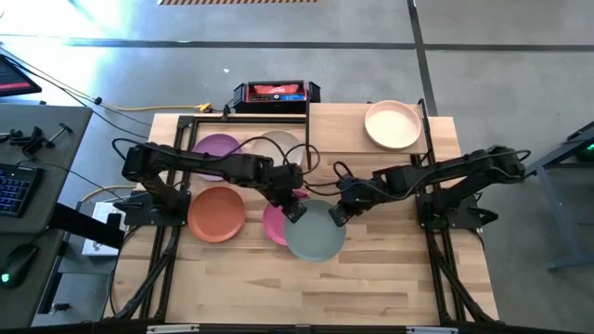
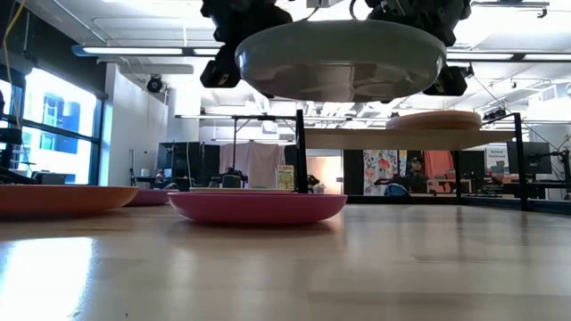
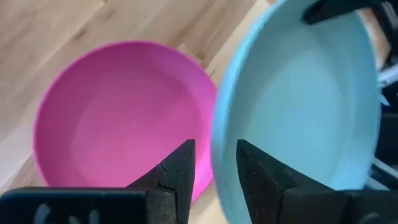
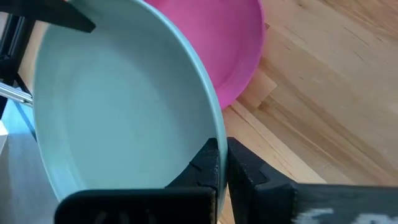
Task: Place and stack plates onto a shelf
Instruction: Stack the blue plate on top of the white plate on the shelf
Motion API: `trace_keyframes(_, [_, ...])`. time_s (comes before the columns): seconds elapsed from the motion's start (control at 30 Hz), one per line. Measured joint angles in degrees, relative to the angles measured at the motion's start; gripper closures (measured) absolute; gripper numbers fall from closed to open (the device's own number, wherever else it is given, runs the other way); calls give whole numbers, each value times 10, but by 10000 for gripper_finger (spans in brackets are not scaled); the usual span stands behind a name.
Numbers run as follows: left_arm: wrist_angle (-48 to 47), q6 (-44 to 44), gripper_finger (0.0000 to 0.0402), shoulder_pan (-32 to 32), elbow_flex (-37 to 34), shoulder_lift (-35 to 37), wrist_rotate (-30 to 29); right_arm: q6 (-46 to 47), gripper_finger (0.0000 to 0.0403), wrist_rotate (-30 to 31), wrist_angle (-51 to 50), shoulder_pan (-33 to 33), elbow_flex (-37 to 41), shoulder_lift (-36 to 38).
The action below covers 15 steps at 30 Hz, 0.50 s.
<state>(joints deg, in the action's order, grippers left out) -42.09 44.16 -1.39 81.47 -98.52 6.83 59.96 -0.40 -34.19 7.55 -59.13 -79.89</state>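
Both arms meet mid-tabletop (image 1: 371, 288) w/ the pale teal plate (image 1: 315, 232) held up in the air btwn them, level, above and partly over the pink plate (image 1: 272, 223), which lies flat on the wood. Right tool (image 4: 222, 163) is clamped on the teal plate's rim, fingers pinched together on the edge. Left tool (image 3: 214, 168) sits at the opposite rim, fingers apart, straddling the edge w/ a gap showing on either side, so not gripping.

Orange plate (image 1: 216, 213) lies left of the pink one, near the left arm's base. Purple plate (image 1: 217, 146) and a grey-beige plate (image 1: 278, 142) lie further back, partly hidden by the left arm. Cream-white plate (image 1: 393, 124) rests on the shelf (image 1: 362, 125) at the back right. A red-and-black box (image 1: 276, 94) sits just behind the tabletop.
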Motion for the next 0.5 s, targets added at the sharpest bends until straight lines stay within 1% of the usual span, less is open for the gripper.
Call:
trace_keyframes(0.1, [-7, -10, 295, 0, 0, 3, 18, 0, 402, 2, -3, -1, 0, 7])
trace_keyframes(0.3, [-30, -28, 296, 0, 0, 14, 17, 0, 402, 10, -20, -12, 0, 27])
trace_keyframes(0.37, [-48, -35, 296, 5, 0, 26, 16, 2, 402, 11, -31, -17, 0, 31])
trace_keyframes(0.5, [-54, -54, 296, 15, -1, 47, 12, 1, 403, 12, -43, -27, 0, 35])
